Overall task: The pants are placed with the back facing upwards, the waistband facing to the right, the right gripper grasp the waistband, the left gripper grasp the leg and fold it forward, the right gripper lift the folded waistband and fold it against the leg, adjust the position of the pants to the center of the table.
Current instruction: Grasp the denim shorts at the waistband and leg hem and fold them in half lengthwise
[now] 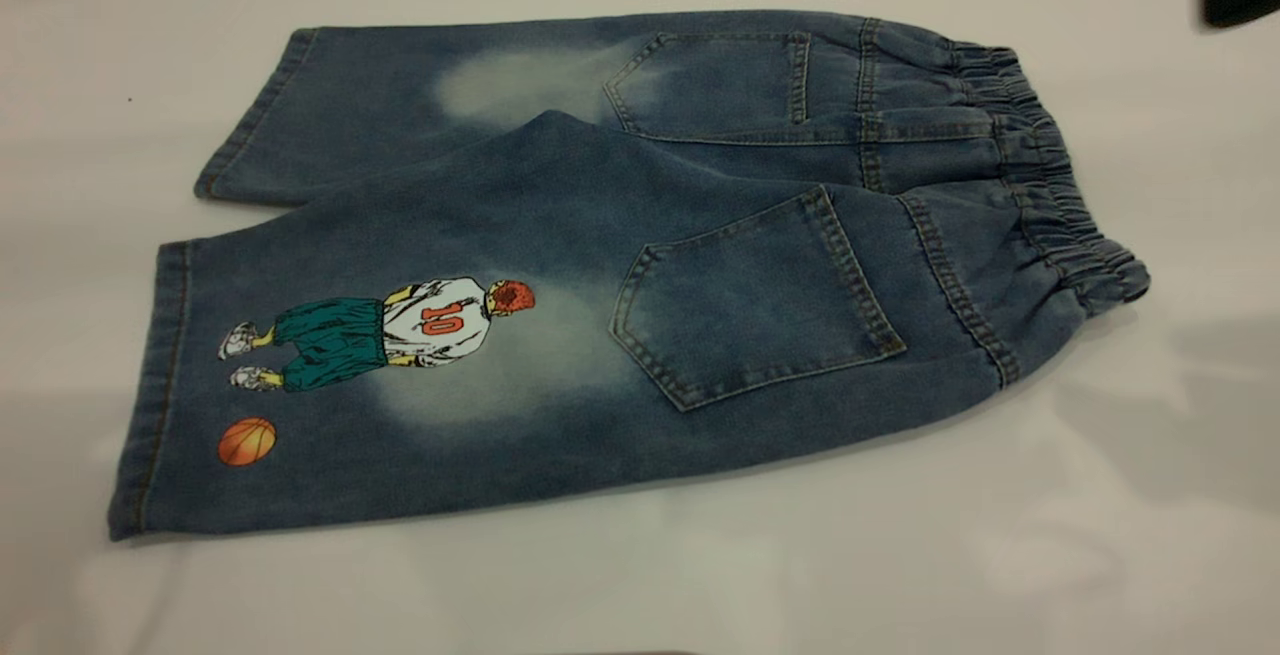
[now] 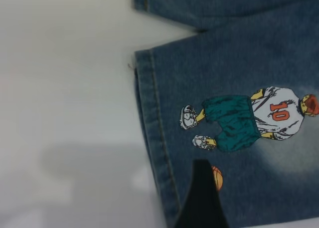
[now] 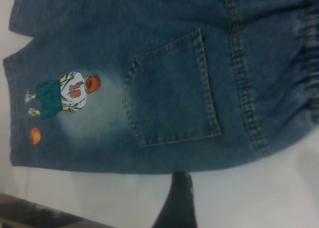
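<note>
On the table [image 1: 640, 585], exterior view: pants [image 1: 640, 265] lie flat, back up, both patch pockets showing, waistband [image 1: 1050, 175] at the right, hems at the left. Printed leg [image 1: 400, 375] is the near one and overlaps the plain leg behind it. Nothing folded yet. A dark shape at the top right corner is probably the right arm, well clear of the cloth; too little shows to say more. Left wrist view: left gripper [image 2: 202, 198] hangs above the printed leg near its hem [image 2: 149, 138], one dark fingertip over the basketball print [image 2: 218, 178]; only that finger shows, so can't tell if the jaws are apart or together. Not gripping anything. Right wrist view: right gripper [image 3: 177, 200] sits over bare table just beside the near long edge of the pants, below the pocket [image 3: 172, 88]; again one finger visible, jaw state unknown, holds nothing. Step in hand looks like the first grasps. My read: right should shift toward the waistband's near corner, left onto the hem's near corner, pinch both layers at the edge, lift together so the fold stays straight.
</note>
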Robot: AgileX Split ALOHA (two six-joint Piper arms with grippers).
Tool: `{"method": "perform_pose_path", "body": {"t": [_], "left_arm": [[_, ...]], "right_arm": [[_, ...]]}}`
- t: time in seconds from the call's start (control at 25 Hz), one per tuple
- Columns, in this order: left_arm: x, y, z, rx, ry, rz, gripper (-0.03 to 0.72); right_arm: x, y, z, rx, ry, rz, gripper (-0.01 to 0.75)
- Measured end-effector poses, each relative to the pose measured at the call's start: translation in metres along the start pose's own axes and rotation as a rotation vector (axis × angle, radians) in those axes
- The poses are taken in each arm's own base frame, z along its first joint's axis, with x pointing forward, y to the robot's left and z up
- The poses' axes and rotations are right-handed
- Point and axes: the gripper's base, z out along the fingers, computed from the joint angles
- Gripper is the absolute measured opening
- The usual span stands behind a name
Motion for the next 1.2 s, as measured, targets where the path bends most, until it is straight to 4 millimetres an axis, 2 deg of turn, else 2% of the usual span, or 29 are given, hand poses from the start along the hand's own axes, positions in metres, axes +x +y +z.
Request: {"method": "perform_pose_path", "body": {"t": [0.12, 0.28, 0.64, 0.84, 1.2], "left_arm": [[-0.001, 0.001, 0.013, 0.002, 0.012, 0.022, 0.517], [-0.001, 0.002, 0.02, 0.007, 0.011, 0.062, 0.517], [-0.002, 0.001, 0.022, 0.017, 0.002, 0.082, 0.517], [-0.003, 0.001, 0.022, 0.015, -0.002, 0.083, 0.517], [-0.003, 0.001, 0.022, 0.014, -0.005, 0.083, 0.517]], "right_arm": [[-0.002, -0.016, 0.028, -0.012, 0.058, 0.063, 0.586], [0.001, -0.037, 0.063, -0.015, 0.112, 0.158, 0.586], [0.011, -0.073, 0.113, 0.004, 0.127, 0.304, 0.586], [0.012, -0.084, 0.122, 0.018, 0.101, 0.334, 0.586], [0.005, -0.108, 0.111, 0.069, 0.037, 0.38, 0.586]]}}
